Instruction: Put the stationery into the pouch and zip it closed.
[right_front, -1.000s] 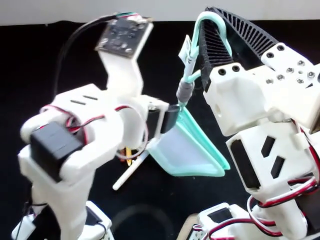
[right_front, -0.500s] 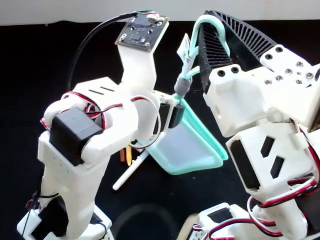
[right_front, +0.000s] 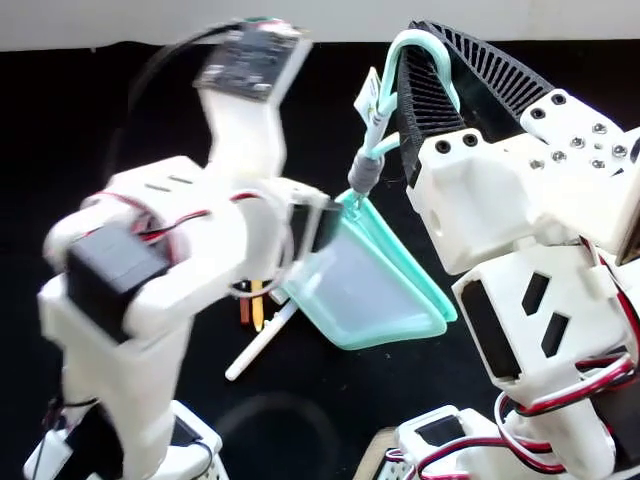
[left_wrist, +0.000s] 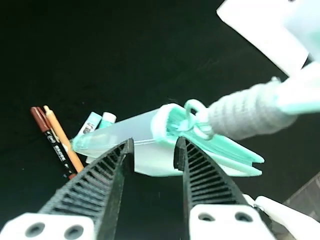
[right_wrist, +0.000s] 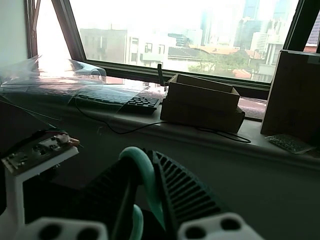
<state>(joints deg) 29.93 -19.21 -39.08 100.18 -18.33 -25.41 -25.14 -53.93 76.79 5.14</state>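
The pouch sits just right of centre in the high view, tipped on edge with its lower corner toward the table. It is a flat wedge with frosted, see-through sides and a mint-green zip border. From its upper corner a grey wound section leads up into a mint strap that curves as a loop near the top of the frame.

The right gripper has its black ribbed fingers closed together on that strap. In the right wrist view the strap arcs between the two fingers at bottom centre.

The left gripper is against the pouch's upper left edge. In the left wrist view its claw stands narrowly parted and grips nothing. The pouch lies just past the tips. A small mint zip ring sits at the pouch's end, right of centre, beside the grey wound section.

At lower left of the pouch lie a slim white pen, a brown marker and an orange pencil, the last two side by side.

The table is matte black. It has open room at the upper left and lower centre of the high view, while the right arm's white body crowds the right side.
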